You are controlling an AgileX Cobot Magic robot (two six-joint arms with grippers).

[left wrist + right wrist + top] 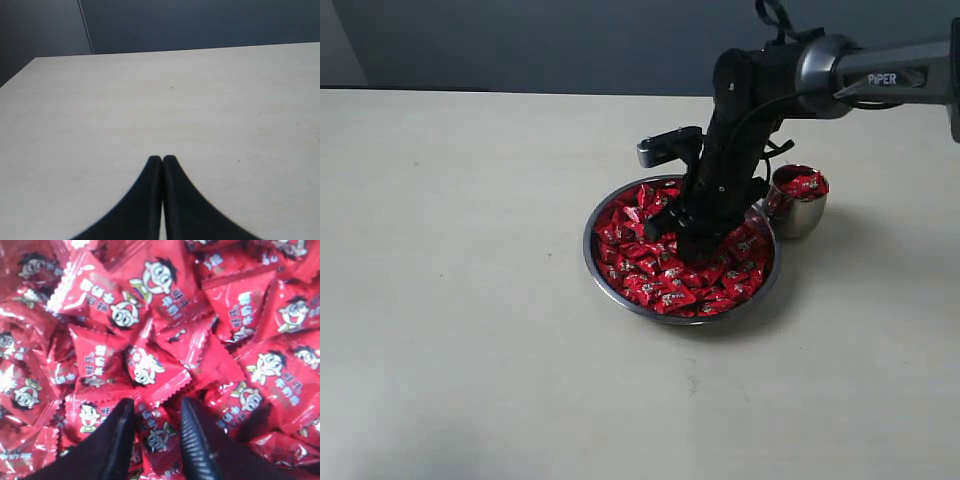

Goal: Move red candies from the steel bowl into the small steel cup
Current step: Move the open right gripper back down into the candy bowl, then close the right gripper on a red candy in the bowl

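Right gripper (157, 437) down in the candies (150, 370), jaws apart, one wrapper between the tips, not visibly clamped. Candies fill the bowl (590, 250), centre frame; cup (800, 212) beside it, part-filled. Light, slippery foil: pinch mid-body. Left gripper (162, 161) closed, empty.

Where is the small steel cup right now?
In the exterior view the small steel cup stands on the table right of centre, close beside the steel bowl at its upper-right rim, with red candies already inside.

Cup (798, 203) right of bowl (620, 295)
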